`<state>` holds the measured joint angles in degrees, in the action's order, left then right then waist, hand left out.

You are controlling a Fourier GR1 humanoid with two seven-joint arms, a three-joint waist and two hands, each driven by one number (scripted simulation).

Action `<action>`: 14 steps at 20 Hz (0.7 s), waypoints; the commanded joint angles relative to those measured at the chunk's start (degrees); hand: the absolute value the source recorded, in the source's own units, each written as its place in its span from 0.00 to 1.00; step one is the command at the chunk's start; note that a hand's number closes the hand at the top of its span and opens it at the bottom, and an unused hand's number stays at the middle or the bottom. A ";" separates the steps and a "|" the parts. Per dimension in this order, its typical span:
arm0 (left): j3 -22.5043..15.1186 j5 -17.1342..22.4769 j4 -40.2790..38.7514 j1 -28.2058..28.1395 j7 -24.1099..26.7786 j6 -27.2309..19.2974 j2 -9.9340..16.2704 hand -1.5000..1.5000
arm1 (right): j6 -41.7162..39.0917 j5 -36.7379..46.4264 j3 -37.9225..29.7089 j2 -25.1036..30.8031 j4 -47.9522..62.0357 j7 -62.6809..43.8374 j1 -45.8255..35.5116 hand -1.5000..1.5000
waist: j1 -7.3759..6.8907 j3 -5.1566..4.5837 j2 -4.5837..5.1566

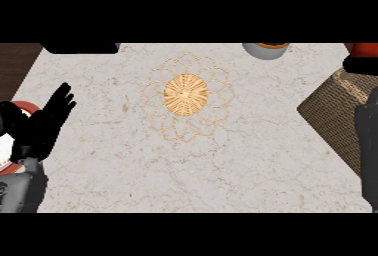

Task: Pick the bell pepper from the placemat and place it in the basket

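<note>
The woven, flower-shaped placemat (187,95) lies in the middle of the counter with nothing on it. A brown woven basket (334,112) stands at the right edge. Over its far rim my right hand (360,66) curls round a red bell pepper (366,50); only part of the pepper shows at the view's edge. My right forearm crosses the basket and hides much of its inside. My left hand (48,117) rests open at the left edge, fingers up.
A grey cup with an orange rim (266,50) stands at the back, right of centre. A black object (81,47) sits at the back left. A red and white dish (13,150) lies partly hidden behind my left hand.
</note>
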<state>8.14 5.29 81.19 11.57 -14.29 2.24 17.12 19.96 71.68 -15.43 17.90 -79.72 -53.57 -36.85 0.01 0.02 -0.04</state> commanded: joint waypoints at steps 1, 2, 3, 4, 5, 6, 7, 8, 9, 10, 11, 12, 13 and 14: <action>-0.47 -0.32 -2.67 2.96 -0.50 0.58 -0.71 0.50 | 6.39 -3.99 -2.69 1.06 1.75 4.86 4.80 1.00 | 0.12 -0.01 0.12; -0.47 -0.55 2.04 0.98 -2.35 -1.07 -0.41 0.50 | 8.25 5.38 -5.62 2.17 1.24 -4.86 3.57 1.00 | -0.05 0.02 0.03; 0.09 0.20 0.52 1.05 -1.54 0.61 0.28 0.50 | 9.62 5.10 -5.43 0.26 2.69 -5.83 0.60 0.00 | -0.43 -0.01 0.15; -0.02 -0.25 -0.63 0.33 0.14 0.59 -0.24 0.50 | 8.79 -0.34 -9.14 3.82 5.77 -1.98 0.26 0.00 | -0.33 0.00 0.22; 1.53 1.38 -0.83 2.07 -1.53 2.12 1.49 0.50 | 8.94 -2.83 -7.32 0.05 -1.02 -0.27 7.88 0.00 | 0.36 0.00 -0.02; -0.68 -1.29 -0.24 -0.99 2.46 -0.77 -2.51 0.50 | 12.26 -1.39 -7.48 1.21 6.91 0.71 3.44 0.00 | -0.35 -0.01 0.15; 1.63 -0.49 -3.95 1.73 3.35 0.94 -0.16 0.50 | 9.71 -1.03 -6.39 0.59 2.37 -0.06 6.88 0.00 | 0.06 -0.03 0.08; -0.26 -1.44 -0.03 2.00 -0.97 -0.53 -1.29 0.50 | 8.53 -3.81 -7.75 3.44 5.65 1.75 3.94 0.00 | -0.14 -0.01 0.06; -0.94 -2.09 0.94 3.16 -3.09 -2.25 -2.25 0.50 | 12.73 -2.53 -6.25 1.28 9.01 2.88 3.94 0.00 | -0.28 0.00 0.10; -0.04 -1.32 -0.99 -1.57 3.09 0.12 -2.43 0.50 | 12.43 -6.75 -7.51 2.80 7.65 6.61 6.13 0.00 | -0.22 -0.01 0.09; 1.21 -0.23 -1.79 0.43 1.74 1.31 -1.28 0.50 | 10.48 -6.37 -6.16 3.01 6.04 5.65 5.24 0.00 | -0.14 -0.02 0.06; 2.01 0.46 -1.29 1.24 -0.38 3.07 1.20 0.50 | 13.54 -5.66 -5.63 1.98 7.75 6.30 3.80 0.00 | -0.30 -0.01 0.09; 0.17 -1.16 0.15 1.60 -2.09 -0.10 -1.43 0.50 | 10.84 -9.80 -7.35 5.45 5.94 9.22 4.01 0.00 | -0.12 -0.01 0.03; 1.10 -0.15 0.20 0.69 -0.31 1.68 -0.72 0.50 | 15.28 -8.81 -6.71 3.18 7.56 9.22 4.68 0.00 | -0.25 -0.01 0.07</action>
<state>8.80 4.74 80.69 12.52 -14.46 3.05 16.28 30.94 65.67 -22.00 20.81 -73.48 -47.43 -32.46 -0.17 0.01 0.03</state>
